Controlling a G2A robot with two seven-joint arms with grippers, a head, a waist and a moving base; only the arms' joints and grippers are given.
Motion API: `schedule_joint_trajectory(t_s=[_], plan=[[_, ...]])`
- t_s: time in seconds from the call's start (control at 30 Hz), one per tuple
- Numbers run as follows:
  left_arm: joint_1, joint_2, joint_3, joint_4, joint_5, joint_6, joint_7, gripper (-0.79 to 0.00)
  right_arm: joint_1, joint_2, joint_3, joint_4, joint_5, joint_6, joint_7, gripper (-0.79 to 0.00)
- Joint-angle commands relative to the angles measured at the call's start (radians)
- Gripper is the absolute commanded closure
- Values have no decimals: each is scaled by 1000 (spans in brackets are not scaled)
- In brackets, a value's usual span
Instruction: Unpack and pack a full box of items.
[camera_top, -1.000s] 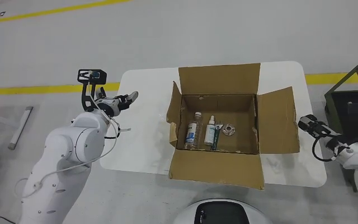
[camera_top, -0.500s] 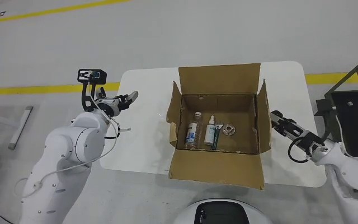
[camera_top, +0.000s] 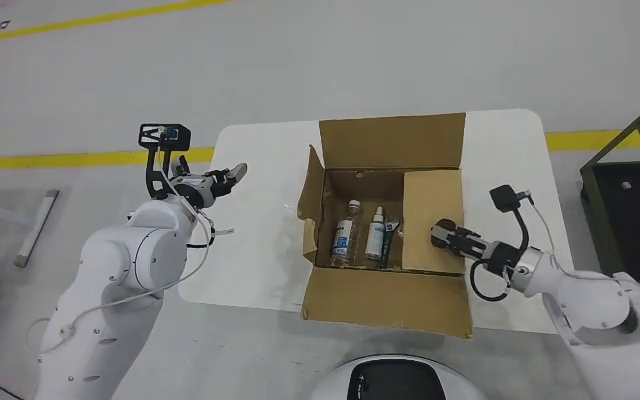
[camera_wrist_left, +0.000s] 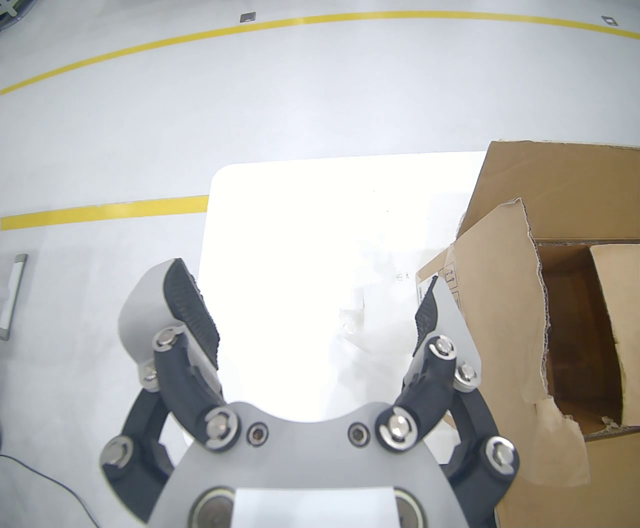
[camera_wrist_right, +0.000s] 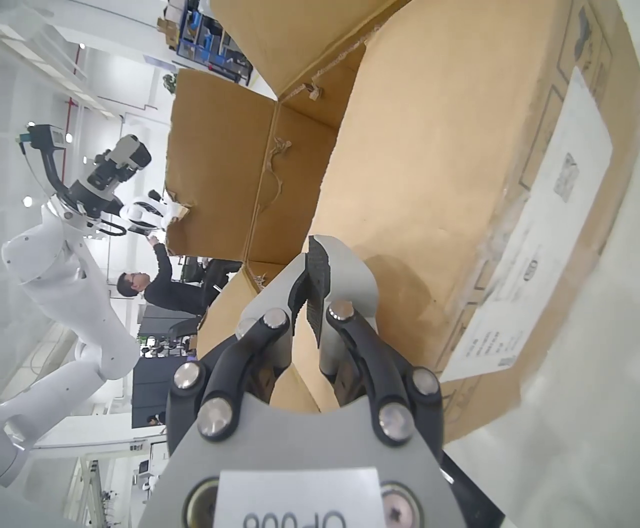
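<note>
1. The cardboard box (camera_top: 390, 183) stands open side up on the white table (camera_top: 255, 255), near the middle of the table. The long axis of its opening runs from 9 to 3 o'clock.
2. The far flap (camera_top: 392, 140) lies spread outward toward 12 o'clock, and the near flap (camera_top: 390, 300) hangs outward toward 6 o'clock.
3. The torn flap (camera_top: 312, 195) at 9 o'clock stands nearly upright. The side flap (camera_top: 432, 215) at 3 o'clock is folded inward and covers that end of the box floor.
4. A clear bottle (camera_top: 344, 238) and a spray bottle (camera_top: 376, 236) lie side by side on the box floor, in its 9 o'clock half. Their long axes run from 12 to 6 o'clock, and both caps point to 12.
5. A green item (camera_top: 387, 248) lies just beside the spray bottle, on its 3 o'clock side. It is too small to tell what it is.
6. The right pincer (camera_top: 441, 234) is clenched on nothing. Its tips point toward 9 o'clock at the outer face of the side flap, and whether they touch the flap cannot be told.
7. The left pincer (camera_wrist_left: 305, 292) is released and empty. It hangs over the table's 9 o'clock edge, well apart from the box, with its tips pointing toward 12 o'clock.
</note>
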Motion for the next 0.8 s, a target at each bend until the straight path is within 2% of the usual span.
schedule_joint_trajectory(t_s=[0.0, 0.13, 0.27, 0.6, 0.77], plan=[[0, 0, 0, 0, 0, 0, 0, -785, 4, 2, -9, 1, -8, 16, 7, 0], [0, 0, 0, 0, 0, 0, 0, -785, 15, 4, -21, 7, -12, 53, 9, 0], [0, 0, 0, 0, 0, 0, 0, -785, 19, 3, -11, 2, 55, 40, -24, 0], [0, 0, 0, 0, 0, 0, 0, -785, -48, -6, 175, -1, 524, -142, -191, 0], [0, 0, 0, 0, 0, 0, 0, -785, -113, -4, 278, -15, 421, -126, -358, 0]])
